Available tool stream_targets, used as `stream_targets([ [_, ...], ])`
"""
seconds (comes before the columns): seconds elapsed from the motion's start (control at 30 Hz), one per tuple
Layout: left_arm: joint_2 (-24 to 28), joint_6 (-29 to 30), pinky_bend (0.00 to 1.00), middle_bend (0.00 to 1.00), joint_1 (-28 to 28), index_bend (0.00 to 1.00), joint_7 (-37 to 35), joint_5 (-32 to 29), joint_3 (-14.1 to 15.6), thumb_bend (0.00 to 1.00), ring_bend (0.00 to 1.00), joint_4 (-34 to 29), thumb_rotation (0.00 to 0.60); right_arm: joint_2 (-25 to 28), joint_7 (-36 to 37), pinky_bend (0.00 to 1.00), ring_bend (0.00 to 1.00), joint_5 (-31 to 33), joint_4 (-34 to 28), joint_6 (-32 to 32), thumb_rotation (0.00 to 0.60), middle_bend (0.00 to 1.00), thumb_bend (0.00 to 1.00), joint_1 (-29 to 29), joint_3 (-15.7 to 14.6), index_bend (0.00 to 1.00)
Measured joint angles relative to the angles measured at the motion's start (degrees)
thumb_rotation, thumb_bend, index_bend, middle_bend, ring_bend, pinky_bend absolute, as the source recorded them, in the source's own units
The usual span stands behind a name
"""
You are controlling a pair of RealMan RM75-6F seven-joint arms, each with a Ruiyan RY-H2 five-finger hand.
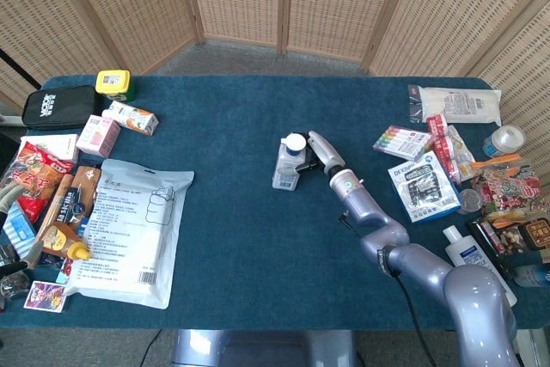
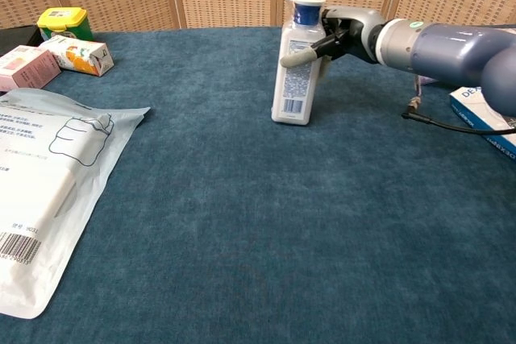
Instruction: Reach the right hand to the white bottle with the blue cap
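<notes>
1. Woven cane screens stand behind a table (image 1: 241,229) covered in dark blue cloth.
2. On it, near the middle, stands the white bottle with the blue cap (image 2: 297,62), a flat-sided bottle with a printed label and barcode on its face; the chest view shows it leaning slightly, its top tipped toward the right hand (image 2: 334,30).
3. That hand is at the bottle's upper part, just beside it on the robot's right. One light-tipped finger lies across the front of the bottle below the cap, touching it, and the rest of the hand sits behind and beside the neck.
4. Whether the far fingers press on the bottle is hidden by the bottle itself, so a full grip cannot be confirmed.
5. The left hand (image 1: 10,191) is cut off at the head view's edge, far across from the right hand, among snack packets; how its fingers lie is hard to make out.
6. Label print is too small to read.
</notes>
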Motion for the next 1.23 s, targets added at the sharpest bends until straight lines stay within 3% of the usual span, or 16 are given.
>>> stream_targets([
  [0.23,-1.01,-1.28,0.00,0.00,-0.47,0.08,-0.56,-0.03,0.17,0.35,0.00,0.85,0.600,4.28,-1.85,0.72,0.95,0.33,-6.05,3.89,0.600,1.00,0.03,-3.29,-0.11,0.69],
  [0.43,-2.36,-2.24,0.00,0.00,-1.13,0.08,-0.53,0.70,0.42,0.35,0.00,1.32,0.600,10.33,-6.14,0.73,0.95,2.00,-15.79,7.50,0.600,1.00,0.03,-5.64,1.63,0.68],
  [0.63,-3.44,-2.49,0.00,0.00,-1.39,0.08,-0.79,1.83,0.94,0.35,0.00,1.66,0.600,17.69,-11.97,0.72,0.95,5.81,-28.80,10.62,0.600,1.00,0.03,-7.11,5.89,0.67],
  [0.97,-4.77,-2.87,0.00,0.00,-1.40,0.08,-1.96,1.20,1.04,0.35,0.00,3.42,0.600,29.09,-21.48,0.72,0.95,16.81,-48.72,15.44,0.600,1.00,0.02,-7.37,17.01,0.67],
  [1.23,-5.37,-3.07,0.00,0.00,-1.77,0.08,-2.61,1.79,1.10,0.35,0.00,4.29,0.600,32.54,-27.99,0.73,0.95,22.57,-55.66,18.19,0.600,1.00,0.02,-6.29,19.83,0.67],
])
